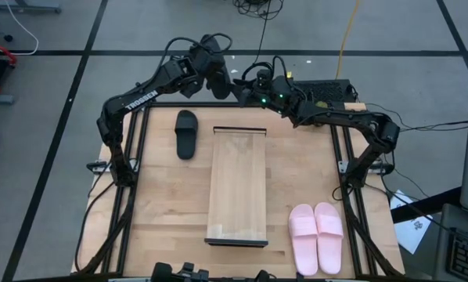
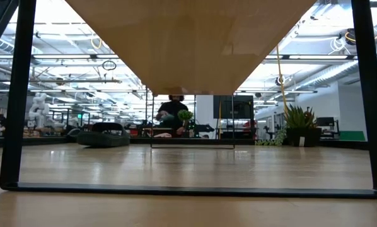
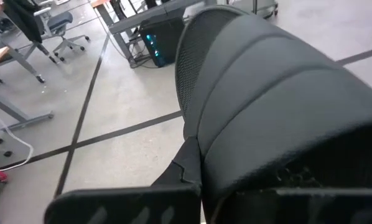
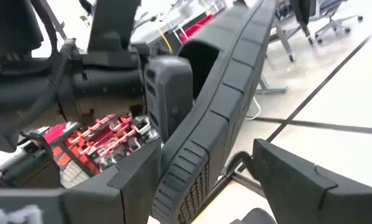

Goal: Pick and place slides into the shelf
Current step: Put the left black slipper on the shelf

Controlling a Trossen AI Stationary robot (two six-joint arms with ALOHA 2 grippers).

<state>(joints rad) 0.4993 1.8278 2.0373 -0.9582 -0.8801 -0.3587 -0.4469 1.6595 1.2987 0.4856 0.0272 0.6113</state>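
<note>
One black slide (image 1: 221, 81) is held in the air just past the table's far edge, between my two grippers. My left gripper (image 1: 212, 78) is shut on it; the slide (image 3: 267, 93) fills the left wrist view. My right gripper (image 1: 242, 90) is open, with one finger on each side of the slide's edge-on sole (image 4: 217, 106). The second black slide (image 1: 185, 133) lies flat on the table left of the shelf (image 1: 238, 186). The pink pair (image 1: 316, 237) lies side by side near the right front corner. My left gripper holds the black slide by its side around the middle, at the strap, pinched against the finger (image 3: 124, 202) at the picture's bottom; the other finger is hidden behind the slide. The slide is lifted clear of the table and tilted.
The shelf's black end frame (image 2: 12, 126) stands close in the low view, with the shelf's wooden underside (image 2: 188, 44) overhead. A black box (image 1: 328, 90) and cables sit at the table's far right corner. Bare tabletop (image 1: 163, 204) lies left of the shelf.
</note>
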